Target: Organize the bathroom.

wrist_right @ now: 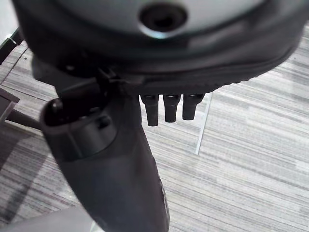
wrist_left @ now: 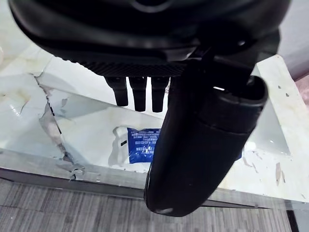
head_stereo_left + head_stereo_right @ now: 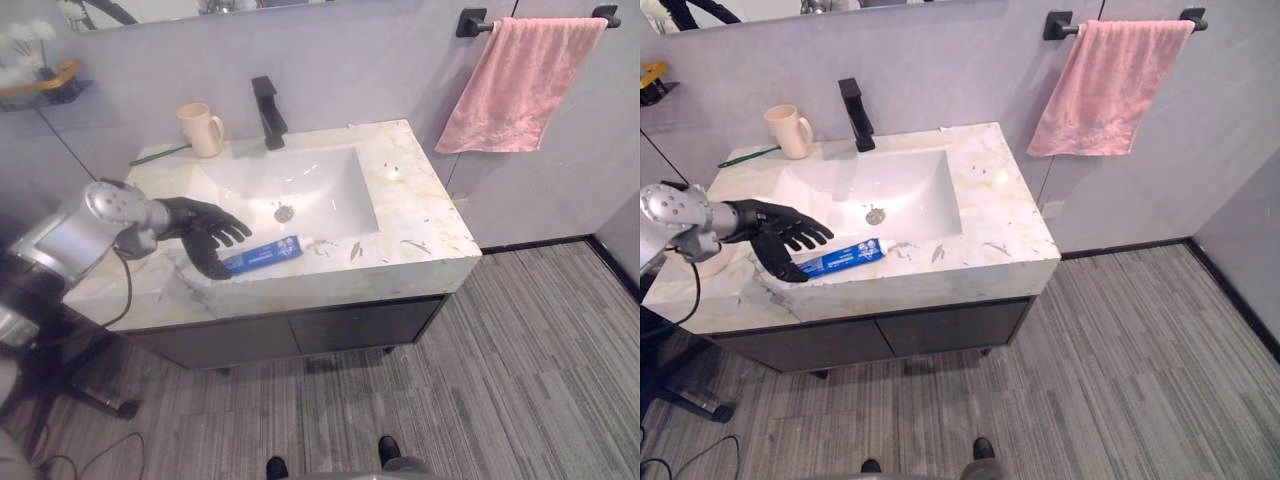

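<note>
the dark left hand (image 3: 200,235) hovers with fingers spread apart over the blue toothpaste tube (image 3: 262,254) on the marble counter (image 3: 420,225), seemingly ready to grasp it.

A bathroom is showing here. A marble-patterned vanity top (image 3: 420,225) is carrying a white rectangular sink basin (image 3: 330,180) with a black faucet (image 3: 267,112) standing behind it, and dark cabinet doors (image 3: 300,330) are sitting underneath. A pink towel (image 3: 520,85) is hanging from a black wall bar (image 3: 480,20). A cream mug (image 3: 203,129) is standing by the basin, a blue toothpaste tube (image 3: 265,254) is lying on the front edge, and a mirror (image 3: 150,10) is running along the wall above.
</note>
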Robot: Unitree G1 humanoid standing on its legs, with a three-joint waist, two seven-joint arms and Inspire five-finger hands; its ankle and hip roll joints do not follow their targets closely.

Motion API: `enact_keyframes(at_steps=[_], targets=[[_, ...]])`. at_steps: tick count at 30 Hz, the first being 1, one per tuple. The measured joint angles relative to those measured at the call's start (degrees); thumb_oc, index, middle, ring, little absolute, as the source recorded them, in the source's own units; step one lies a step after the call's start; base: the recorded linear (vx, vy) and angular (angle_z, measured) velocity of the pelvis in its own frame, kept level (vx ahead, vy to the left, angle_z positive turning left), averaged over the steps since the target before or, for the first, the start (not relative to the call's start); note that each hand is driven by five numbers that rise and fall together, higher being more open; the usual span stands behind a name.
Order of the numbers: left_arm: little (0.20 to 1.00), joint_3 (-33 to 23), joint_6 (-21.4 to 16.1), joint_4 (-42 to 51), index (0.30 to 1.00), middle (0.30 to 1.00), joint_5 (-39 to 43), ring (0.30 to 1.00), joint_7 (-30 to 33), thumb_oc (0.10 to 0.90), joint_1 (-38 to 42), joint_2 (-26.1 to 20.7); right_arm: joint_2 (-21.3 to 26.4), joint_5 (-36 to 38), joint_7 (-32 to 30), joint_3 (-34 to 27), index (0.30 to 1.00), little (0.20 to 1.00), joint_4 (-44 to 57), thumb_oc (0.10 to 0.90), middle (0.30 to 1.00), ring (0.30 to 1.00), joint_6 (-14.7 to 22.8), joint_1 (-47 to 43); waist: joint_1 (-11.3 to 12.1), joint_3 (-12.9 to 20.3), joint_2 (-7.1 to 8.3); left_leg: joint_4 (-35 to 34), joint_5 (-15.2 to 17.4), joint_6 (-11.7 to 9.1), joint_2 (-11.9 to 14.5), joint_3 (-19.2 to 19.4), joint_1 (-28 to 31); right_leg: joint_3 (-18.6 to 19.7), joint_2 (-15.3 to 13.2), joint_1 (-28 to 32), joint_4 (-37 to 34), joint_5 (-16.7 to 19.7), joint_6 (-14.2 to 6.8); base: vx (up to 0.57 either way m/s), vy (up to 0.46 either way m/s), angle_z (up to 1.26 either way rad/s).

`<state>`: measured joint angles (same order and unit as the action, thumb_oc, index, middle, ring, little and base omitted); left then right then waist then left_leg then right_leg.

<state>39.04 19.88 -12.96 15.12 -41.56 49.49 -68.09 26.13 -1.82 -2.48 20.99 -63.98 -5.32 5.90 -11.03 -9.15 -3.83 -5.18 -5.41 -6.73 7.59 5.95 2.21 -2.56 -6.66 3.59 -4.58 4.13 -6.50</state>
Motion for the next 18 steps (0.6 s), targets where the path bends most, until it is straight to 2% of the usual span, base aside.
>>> enact_keyframes(at_steps=[5,14,18], targets=[[0.9,0.0,0.3,0.3,0.9,0.9,0.0,0.9,1.4,0.8,-0.7,0.0,0.3,0.0,-1.3,0.0,0.9,0.9,1.9,0.8,0.9,0.9,0.3,-0.2,-0.1,0.8,-1.42,0.0,-0.4,0.1,-0.1,0.0,-1.8,0.1,-0.1,-1.8,0.0,0.5,0.1,-0.05,0.027,-0.01],[0.9,-1.7,0.4,2.3,0.9,0.9,0.1,0.9,2.5,0.8,-2.8,-0.1,0.4,-0.1,-3.1,-0.1,0.9,0.9,1.3,0.8,0.9,0.9,1.1,0.0,-0.1,0.6,-1.93,0.0,-0.4,0.1,-0.1,0.0,-1.7,0.1,-0.1,-1.7,0.0,0.5,0.1,0.0,0.0,0.0],[0.9,-1.7,0.4,2.4,0.9,0.9,0.2,0.9,2.7,0.8,-2.7,-0.1,0.4,-0.1,-3.1,-0.1,0.9,0.9,1.8,0.8,0.9,0.9,1.1,0.0,-0.1,0.0,-2.79,0.0,-0.4,0.1,-0.1,0.1,-1.7,0.1,-0.1,-1.8,0.0,0.5,0.1,0.0,0.0,0.0]])
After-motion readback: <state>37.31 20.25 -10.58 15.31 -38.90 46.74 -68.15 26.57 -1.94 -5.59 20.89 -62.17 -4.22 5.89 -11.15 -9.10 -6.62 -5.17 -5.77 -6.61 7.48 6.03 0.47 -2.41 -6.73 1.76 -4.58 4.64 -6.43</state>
